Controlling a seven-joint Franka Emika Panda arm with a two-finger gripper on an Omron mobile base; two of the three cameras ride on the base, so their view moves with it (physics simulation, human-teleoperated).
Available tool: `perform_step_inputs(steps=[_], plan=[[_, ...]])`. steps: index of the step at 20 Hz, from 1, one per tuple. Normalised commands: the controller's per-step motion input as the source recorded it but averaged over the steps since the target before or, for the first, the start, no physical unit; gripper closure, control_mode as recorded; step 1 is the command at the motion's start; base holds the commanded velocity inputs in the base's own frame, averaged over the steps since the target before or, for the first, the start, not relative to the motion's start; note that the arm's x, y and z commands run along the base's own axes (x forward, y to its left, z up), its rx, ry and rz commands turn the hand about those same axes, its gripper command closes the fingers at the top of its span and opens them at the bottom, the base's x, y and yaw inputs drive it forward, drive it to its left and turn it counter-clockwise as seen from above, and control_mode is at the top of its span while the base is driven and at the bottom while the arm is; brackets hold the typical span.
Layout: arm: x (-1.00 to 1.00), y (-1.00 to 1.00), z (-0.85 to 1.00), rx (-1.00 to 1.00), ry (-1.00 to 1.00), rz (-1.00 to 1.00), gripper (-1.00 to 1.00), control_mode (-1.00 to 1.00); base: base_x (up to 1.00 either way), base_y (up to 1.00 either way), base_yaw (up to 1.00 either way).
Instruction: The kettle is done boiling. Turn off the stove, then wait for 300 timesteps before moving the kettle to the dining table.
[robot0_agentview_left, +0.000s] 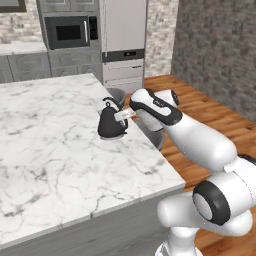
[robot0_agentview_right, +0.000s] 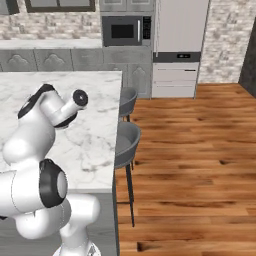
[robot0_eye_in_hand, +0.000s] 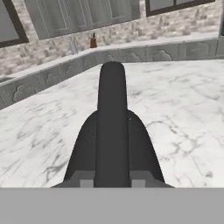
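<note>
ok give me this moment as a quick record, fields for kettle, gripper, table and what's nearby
kettle: dark kettle held upright above the table, near its right edge
gripper: gripper shut on the kettle's handle, reaching in from the side
table: white marble table, kettle held above its top
nearby: grey stools along the table's edge, microwave on the far wall
task state: kettle is at the table, not yet released

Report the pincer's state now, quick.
Pincer: closed on the kettle by its handle, with the kettle held above the dining table.
</note>
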Motion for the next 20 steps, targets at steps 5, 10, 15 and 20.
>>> perform_step_inputs(steps=[5, 10, 15, 20], plan=[[0.06, -0.03, -0.23, 0.00, -0.06, 0.20, 1.00, -1.00, 0.00, 0.00, 0.00], [0.09, 0.00, -0.25, 0.00, -0.03, 0.20, 1.00, -1.00, 0.00, 0.00, 0.00], [0.07, -0.08, -0.29, -0.05, -0.02, 0.16, 1.00, -1.00, 0.00, 0.00, 0.00], [0.18, -0.13, -0.24, -0.08, 0.00, 0.15, 1.00, -1.00, 0.00, 0.00, 0.00]])
